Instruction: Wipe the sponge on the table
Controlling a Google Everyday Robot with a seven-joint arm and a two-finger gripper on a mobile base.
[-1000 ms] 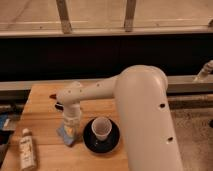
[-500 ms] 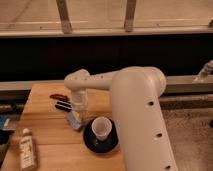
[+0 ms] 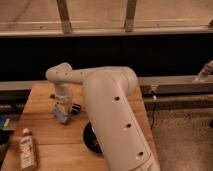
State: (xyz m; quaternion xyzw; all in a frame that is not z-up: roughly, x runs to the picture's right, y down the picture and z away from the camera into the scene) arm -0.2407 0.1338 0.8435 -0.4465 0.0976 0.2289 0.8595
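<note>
Over the left half of the table (image 3: 44, 96), about midway between far and near edges: gripper (image 3: 63, 107) pointing down, hanging right at the sponge (image 3: 60, 116).
Sponge: showing as a blue-grey pad sitting tilted under the gripper tip, nearer the left edge than the right; touching the wood or riding just above it, not resolving.
Claw state: shut; closed empty or clamping the sponge both fitting what is showing.
Arm (image 3: 112, 117): reaching in from the near right corner, covering most of the right half of the worktop.
Black bar (image 3: 75, 108): lying just beside the sponge, on its right-edge side.
Saucer (image 3: 89, 137): peeking out dark from behind the arm, toward the near edge, apart from the sponge.
White bottle (image 3: 28, 151): resting by the near left corner, well apart from the sponge.
Step in hand (judgement): working at the sponge itself; fitting either a wiping stroke running with the pad pressed down, or a taking-hold or letting-go at one end of a stroke. Not settling between these.
Any sweep from here: calling for the pad flat and pressed on bare wood, heading toward the far or left edge where room is showing, steering off the black bar.
Risk: nudging bar or saucer; soft pad folding under a tilted push.
</note>
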